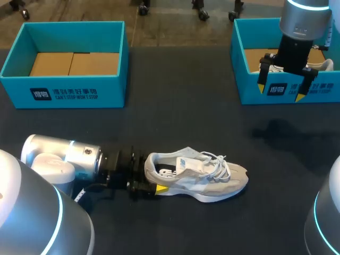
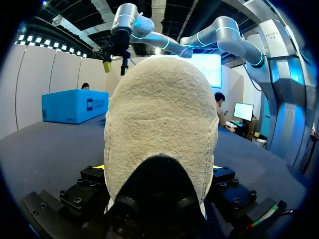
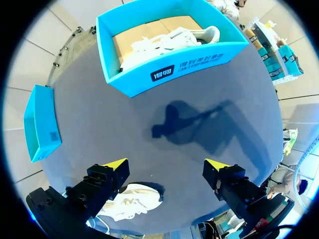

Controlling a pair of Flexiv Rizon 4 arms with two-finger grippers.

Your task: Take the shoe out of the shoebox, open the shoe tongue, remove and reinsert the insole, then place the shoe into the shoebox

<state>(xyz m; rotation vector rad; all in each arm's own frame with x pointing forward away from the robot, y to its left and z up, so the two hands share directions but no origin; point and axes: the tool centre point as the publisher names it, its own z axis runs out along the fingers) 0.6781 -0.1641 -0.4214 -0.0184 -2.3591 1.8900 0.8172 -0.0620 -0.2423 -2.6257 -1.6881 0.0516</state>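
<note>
- The shoe [image 1: 199, 175] is sitting upright on the bench [image 1: 159, 117], lower centre of the frame, outside both boxes.
- The left claw [image 1: 154, 174] is pinching its heel from both sides, apparently bracing it.
- The right claw [image 1: 282, 91] is hanging spread and empty just in front of the upper-right shoebox [image 1: 249, 87], where another shoe is lying.
- Tongue-opening seems to be the step in hand: it is calling for the right claw to come across and down onto the tongue behind the laces.

Pale shoe [image 2: 160, 129] heel-first in left gripper [image 2: 158, 168]
</note>
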